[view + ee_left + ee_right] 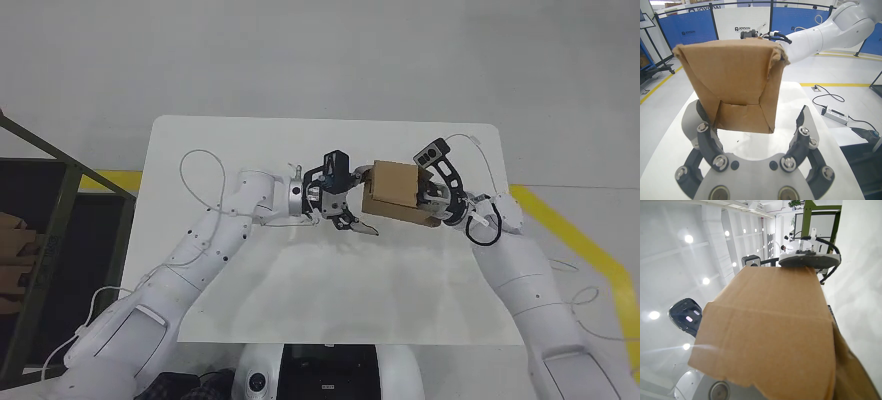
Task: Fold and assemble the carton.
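carton: brown cardboard, mostly folded up, hanging in the air over the table, between the 2 arms
handling: light I'd guess, stiff-ish but creases easy, and the corners are already frayed. I'd pinch a wall edge or flap, not squash the faces
right gripper: looks clamped on the carton's end, carrying it
left gripper: spread wide, 1 finger right at the carton's lower corner

Grey floor w/ yellow tape is running round white table; blue partition panels are standing behind; ceiling lights are glowing; green rack is sitting alongside.
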